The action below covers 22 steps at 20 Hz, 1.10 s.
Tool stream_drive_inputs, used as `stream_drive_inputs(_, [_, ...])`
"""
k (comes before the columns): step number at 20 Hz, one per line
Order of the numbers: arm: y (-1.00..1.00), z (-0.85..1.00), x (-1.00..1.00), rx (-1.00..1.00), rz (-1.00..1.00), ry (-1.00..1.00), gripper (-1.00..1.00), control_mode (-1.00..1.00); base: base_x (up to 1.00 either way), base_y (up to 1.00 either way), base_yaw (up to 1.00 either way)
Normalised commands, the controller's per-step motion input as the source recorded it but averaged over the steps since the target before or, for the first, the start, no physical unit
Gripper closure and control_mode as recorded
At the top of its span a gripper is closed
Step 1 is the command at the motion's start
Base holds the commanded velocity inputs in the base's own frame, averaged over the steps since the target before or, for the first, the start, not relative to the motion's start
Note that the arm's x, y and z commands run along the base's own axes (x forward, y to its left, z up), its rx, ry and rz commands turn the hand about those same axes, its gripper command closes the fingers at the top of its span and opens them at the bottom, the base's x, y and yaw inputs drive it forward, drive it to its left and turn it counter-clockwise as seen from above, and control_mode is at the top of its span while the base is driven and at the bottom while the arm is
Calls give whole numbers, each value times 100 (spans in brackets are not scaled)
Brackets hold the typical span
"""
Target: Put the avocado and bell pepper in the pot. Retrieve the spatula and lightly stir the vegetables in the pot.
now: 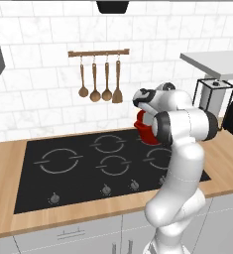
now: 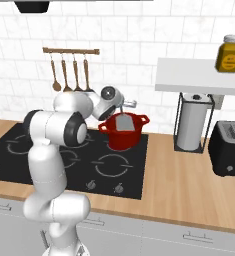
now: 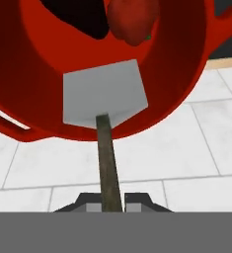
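While your gripper [image 3: 110, 203] is clamped on the thin dark handle of the spatula [image 3: 103, 97], you can see its grey blade reaching over the rim into the pot [image 2: 123, 131]. You find this red pot on the far right corner of the stove [image 1: 78, 171], near the tiled wall. Inside it, the bell pepper [image 3: 131, 21] lies just beyond the blade, beside a dark shape which you cannot identify.
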Motion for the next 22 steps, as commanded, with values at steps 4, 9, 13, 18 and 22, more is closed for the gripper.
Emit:
stream_drive_inputs(4, [0,-24,7,1,0,-22,100,-100,0,0,0])
stream_drive_inputs(9, [-16,-4,0,3,0,-24,100,-100,0,0,0])
stream_drive_inputs(13, [-46,16,0,14,0,-15,100,-100,0,0,0])
stream_drive_inputs(18, [-66,9,-1,11,0,0,100,-100,0,0,0])
stream_drive_inputs(22, [-54,-20,-44,3,0,0,100,-100,0,0,0])
